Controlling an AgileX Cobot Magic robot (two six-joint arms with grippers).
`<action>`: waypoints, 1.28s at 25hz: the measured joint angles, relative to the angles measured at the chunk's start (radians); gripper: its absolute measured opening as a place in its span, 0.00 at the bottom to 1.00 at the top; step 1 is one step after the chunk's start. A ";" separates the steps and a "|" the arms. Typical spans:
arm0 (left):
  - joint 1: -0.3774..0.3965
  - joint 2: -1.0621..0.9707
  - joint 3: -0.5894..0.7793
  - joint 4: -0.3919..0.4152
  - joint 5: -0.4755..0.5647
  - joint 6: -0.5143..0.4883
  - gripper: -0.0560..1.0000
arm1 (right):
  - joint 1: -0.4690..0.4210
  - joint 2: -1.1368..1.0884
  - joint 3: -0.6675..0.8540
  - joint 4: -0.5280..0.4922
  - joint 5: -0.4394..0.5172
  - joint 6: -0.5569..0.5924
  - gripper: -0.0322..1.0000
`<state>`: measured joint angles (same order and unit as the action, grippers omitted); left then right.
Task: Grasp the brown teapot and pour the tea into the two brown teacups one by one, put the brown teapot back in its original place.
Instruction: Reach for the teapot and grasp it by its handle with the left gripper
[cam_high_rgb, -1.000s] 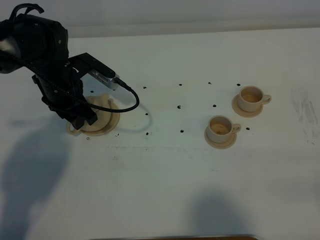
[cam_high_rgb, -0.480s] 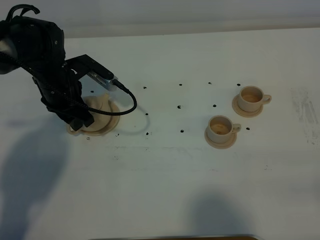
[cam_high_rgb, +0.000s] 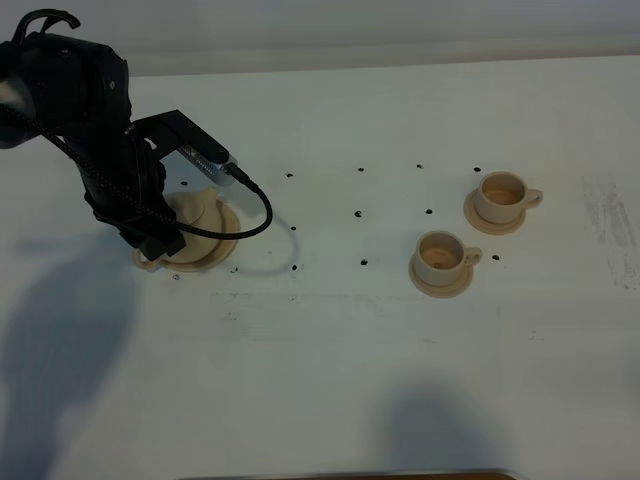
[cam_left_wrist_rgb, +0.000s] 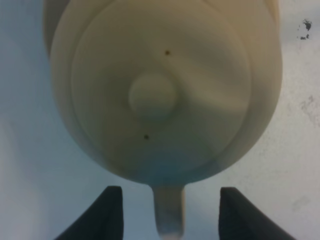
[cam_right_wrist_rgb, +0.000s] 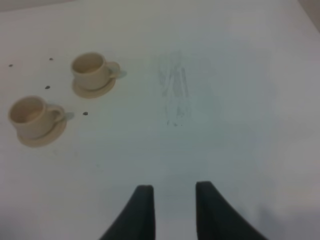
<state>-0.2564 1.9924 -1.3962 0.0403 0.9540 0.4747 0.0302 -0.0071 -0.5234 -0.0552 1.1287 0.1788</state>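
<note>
Nearer teacup (cam_right_wrist_rgb: 30, 114) and farther teacup (cam_right_wrist_rgb: 91, 68) sit on saucers (cam_right_wrist_rgb: 44, 137), apart from the gripper (cam_right_wrist_rgb: 174, 188).

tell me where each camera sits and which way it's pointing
Exterior high: mounted above, looking down at the white table; shows the left arm over the brown teapot, teacups to the right.
Left wrist: on the left arm, facing straight down onto the teapot's lid knob; the left fingers, open, flank the handle without touching.
Right wrist: on the right arm, angled down across the table toward the teacups; the right fingers show, partly open and empty.
Shared: exterior high sees the teacups with right wrist, the teapot with left wrist.
</note>
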 joint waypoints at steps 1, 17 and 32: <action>0.000 0.000 0.000 0.000 0.000 0.000 0.45 | 0.000 0.000 0.000 0.000 0.000 0.000 0.25; 0.001 0.000 0.000 -0.005 0.020 -0.015 0.45 | 0.000 0.000 0.000 0.000 0.000 0.000 0.25; 0.002 0.000 0.000 -0.003 0.020 -0.015 0.41 | 0.000 0.000 0.000 0.000 0.000 0.000 0.25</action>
<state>-0.2546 1.9924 -1.3962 0.0369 0.9742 0.4593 0.0302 -0.0071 -0.5234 -0.0552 1.1287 0.1788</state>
